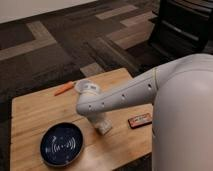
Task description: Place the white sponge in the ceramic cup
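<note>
My gripper (102, 124) hangs from the white arm and points down at the wooden table (35, 112), just right of the blue plate. A small off-white block, seemingly the white sponge (105, 128), sits at its tip, which is well above the table. I cannot tell whether it is held. The ceramic cup (83, 85) stands behind the arm near the table's far edge, partly hidden by the wrist.
A wide dark-blue patterned plate (61, 144) lies at the front left. An orange pen (64, 89) lies left of the cup. A dark flat bar with red print (140, 120) lies at the right. My white arm body fills the right side.
</note>
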You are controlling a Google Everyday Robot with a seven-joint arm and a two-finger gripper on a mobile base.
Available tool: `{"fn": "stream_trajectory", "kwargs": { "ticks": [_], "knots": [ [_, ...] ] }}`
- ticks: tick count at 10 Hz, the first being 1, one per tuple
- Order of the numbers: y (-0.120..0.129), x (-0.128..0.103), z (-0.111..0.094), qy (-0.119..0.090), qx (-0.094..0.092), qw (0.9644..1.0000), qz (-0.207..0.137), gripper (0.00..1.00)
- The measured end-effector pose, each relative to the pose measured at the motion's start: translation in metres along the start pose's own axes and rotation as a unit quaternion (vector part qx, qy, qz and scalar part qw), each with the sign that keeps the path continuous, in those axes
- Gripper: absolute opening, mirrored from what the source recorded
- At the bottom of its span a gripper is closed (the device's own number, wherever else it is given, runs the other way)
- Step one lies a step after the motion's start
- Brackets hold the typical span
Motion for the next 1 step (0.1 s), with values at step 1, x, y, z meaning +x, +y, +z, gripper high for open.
{"fn": "stream_trajectory", "kwargs": {
  "ticks": [1],
  "knots": [
    [-0.0002,0.0002,0.0001,0.000,0.000,1.0000,0.000,0.77]
  ]
}}
